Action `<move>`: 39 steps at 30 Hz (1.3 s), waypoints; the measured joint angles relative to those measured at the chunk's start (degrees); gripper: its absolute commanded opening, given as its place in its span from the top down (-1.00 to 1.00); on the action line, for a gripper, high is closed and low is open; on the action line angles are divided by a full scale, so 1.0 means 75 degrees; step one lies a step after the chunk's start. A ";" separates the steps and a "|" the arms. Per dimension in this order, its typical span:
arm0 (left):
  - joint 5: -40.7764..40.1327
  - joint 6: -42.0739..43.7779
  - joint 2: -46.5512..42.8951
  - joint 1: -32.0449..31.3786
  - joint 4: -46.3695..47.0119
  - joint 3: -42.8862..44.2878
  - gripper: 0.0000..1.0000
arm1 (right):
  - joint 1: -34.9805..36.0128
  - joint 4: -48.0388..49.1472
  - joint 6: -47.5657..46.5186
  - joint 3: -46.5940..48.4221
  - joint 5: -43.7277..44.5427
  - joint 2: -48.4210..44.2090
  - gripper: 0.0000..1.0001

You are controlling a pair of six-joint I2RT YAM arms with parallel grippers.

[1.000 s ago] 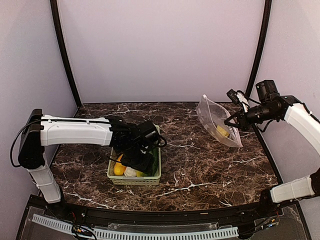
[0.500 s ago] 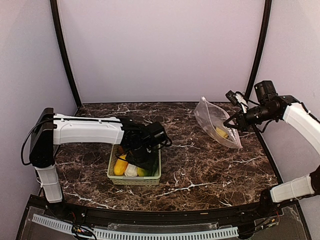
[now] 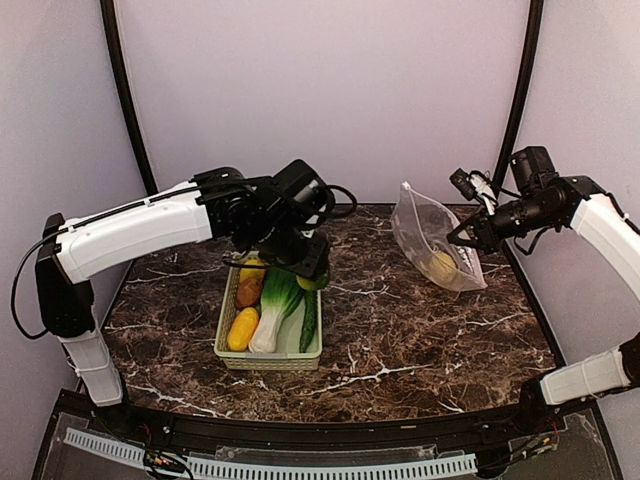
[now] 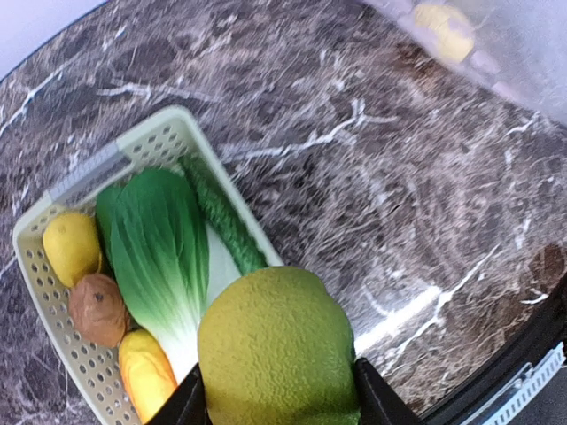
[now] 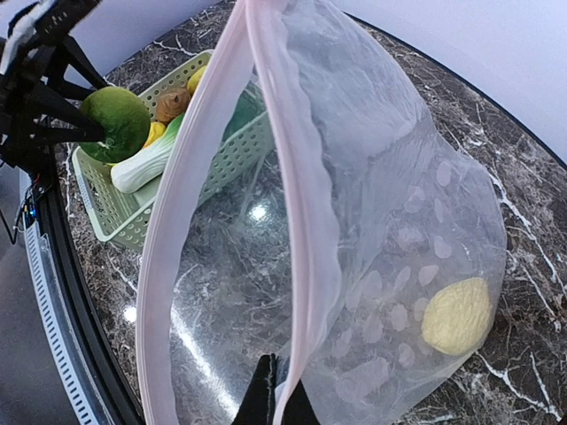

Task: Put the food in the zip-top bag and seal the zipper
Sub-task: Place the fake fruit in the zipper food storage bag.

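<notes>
My left gripper [image 3: 306,268] hangs above the basket's far right corner, shut on a round yellow-green fruit [image 4: 279,350] that fills the gap between its fingers. Bok choy [image 4: 159,248], a cucumber [image 4: 221,212], a lemon [image 4: 71,248], a potato [image 4: 97,308] and an orange-yellow fruit [image 4: 146,372] lie in the basket. My right gripper [image 5: 279,394] is shut on the rim of the zip-top bag [image 3: 428,240], holding it up at the right with its mouth gaping. The pinkish zipper [image 5: 297,177] curves round that mouth. One yellow food piece [image 5: 456,316] rests in the bag's bottom.
The pale green lattice basket [image 3: 270,357] stands left of centre on the dark marble table [image 3: 400,330]. Black frame posts rise at the back left [image 3: 125,100] and back right [image 3: 518,100]. Pale walls close in the scene.
My left gripper has risen out of the basket with the yellow-green fruit and shifted toward the back. The basket's contents now show. The right gripper and bag have barely moved.
</notes>
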 measured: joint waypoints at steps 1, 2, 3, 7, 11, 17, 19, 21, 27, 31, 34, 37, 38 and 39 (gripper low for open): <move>0.0064 0.0102 -0.0006 0.0000 0.0160 0.0149 0.28 | 0.0023 -0.0038 0.0000 0.0087 0.0003 0.0026 1.00; 0.0178 0.0210 -0.0026 -0.0009 0.0452 0.0291 0.29 | 0.0050 -0.0079 0.0000 0.0160 0.0012 0.0058 1.00; 0.0291 0.0315 -0.0082 -0.0017 0.0807 0.0341 0.30 | 0.0079 -0.0119 0.0000 0.0224 0.0035 0.0102 1.00; 0.0903 0.0731 -0.0452 -0.0117 0.2611 0.0198 0.31 | 0.0169 -0.0213 0.0017 0.0341 0.0119 0.0318 1.00; 0.1352 0.1078 -0.0851 -0.0300 0.4954 -0.0399 0.31 | 0.0216 -0.0289 0.0032 0.0414 0.0119 0.0589 1.00; 0.1743 0.1052 -0.0551 -0.0455 0.7560 -0.0568 0.36 | 0.0239 -0.0338 0.0175 0.0764 0.0079 0.0933 1.00; 0.1749 0.0991 -0.0309 -0.0481 0.8058 -0.0525 0.39 | 0.0245 -0.0341 0.0207 0.0889 0.0038 0.0994 1.00; 0.1743 0.0880 0.0067 -0.0516 0.8498 -0.0396 0.41 | 0.0245 -0.0335 0.0236 0.1020 -0.0052 0.1075 1.00; 0.1527 0.0650 0.0970 -0.0577 0.8801 -0.0012 0.39 | 0.0245 -0.0344 0.0391 0.1110 -0.0254 0.1335 1.00; 0.1093 0.0423 0.1332 -0.0629 0.8647 0.0353 0.41 | 0.0248 -0.0385 0.0443 0.1241 -0.0303 0.1384 1.00; 0.0752 0.0210 0.1545 -0.0629 0.8428 0.0729 0.44 | 0.0248 -0.0376 0.0510 0.1390 -0.0312 0.1384 1.00; 0.0490 0.0029 0.1635 -0.0629 0.8244 0.0833 0.46 | 0.0248 -0.0376 0.0542 0.1457 -0.0329 0.1387 1.00; 0.0434 -0.0012 0.1652 -0.0629 0.8195 0.0833 0.47 | 0.0248 -0.0376 0.0545 0.1460 -0.0329 0.1387 1.00; 0.0367 -0.0052 0.1679 -0.0627 0.8134 0.0833 0.47 | 0.0248 -0.0379 0.0548 0.1469 -0.0326 0.1390 1.00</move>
